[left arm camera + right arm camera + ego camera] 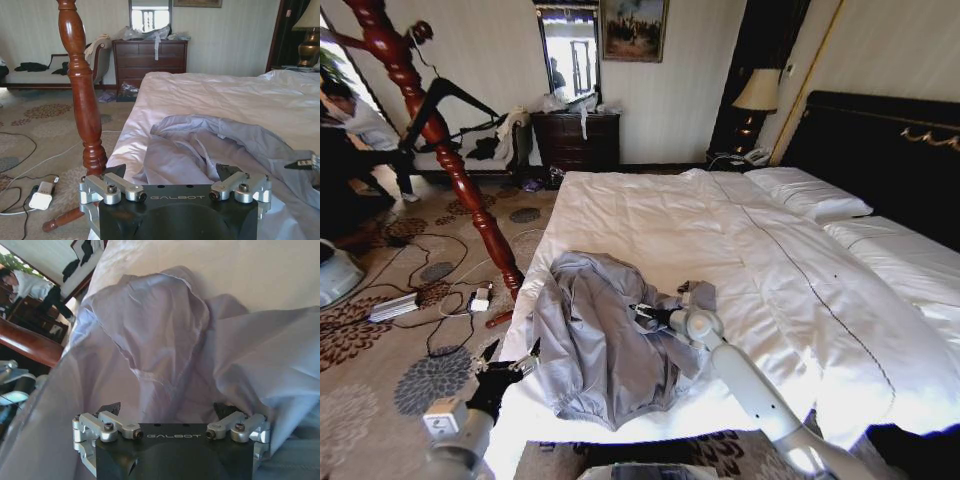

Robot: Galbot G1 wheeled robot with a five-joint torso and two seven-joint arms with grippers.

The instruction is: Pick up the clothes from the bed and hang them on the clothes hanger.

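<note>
The light grey-blue clothes (595, 340) lie crumpled on the near left corner of the bed (650, 210). My right gripper (642, 313) hovers low over the jacket's right side, open, with folds of the fabric (160, 330) just beyond its fingertips (111, 407). At the bed's left edge, just beside the jacket's hem, my left gripper (510, 364) stands open; ahead of it lies the jacket (210, 145). The black clothes hanger (460, 93) hangs high on the red-brown coat stand (470, 200) left of the bed.
The coat stand's post (82, 100) and foot rise close to the bed's corner. Cables and a power strip (395, 306) lie on the patterned carpet at the left. A dark dresser (578, 140) and a bench with dark garments (485, 148) line the far wall.
</note>
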